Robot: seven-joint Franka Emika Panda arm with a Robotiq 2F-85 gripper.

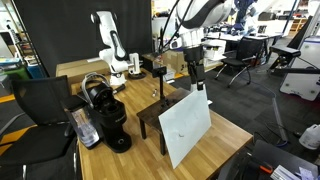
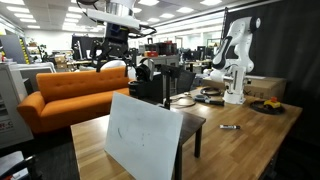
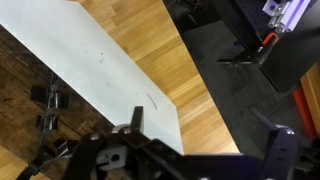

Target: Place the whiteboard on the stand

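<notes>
The whiteboard (image 1: 185,128) is a plain white panel that stands tilted on the light wooden table, its upper edge leaning against the stand (image 1: 150,112), a small dark low table. Both show in the other exterior view too, the whiteboard (image 2: 143,138) in front of the stand (image 2: 192,122). My gripper (image 1: 197,80) hangs above the whiteboard's top edge, apart from it, also seen high up in an exterior view (image 2: 117,64). In the wrist view the gripper (image 3: 210,130) is open and empty, one finger over the whiteboard (image 3: 90,60), the other over the floor.
A black coffee machine (image 1: 108,115) stands on the wooden table (image 1: 225,140) beside the stand. A white robot arm (image 1: 110,45) is at the back. A black chair (image 1: 35,110) and an orange sofa (image 2: 70,95) are beside the table.
</notes>
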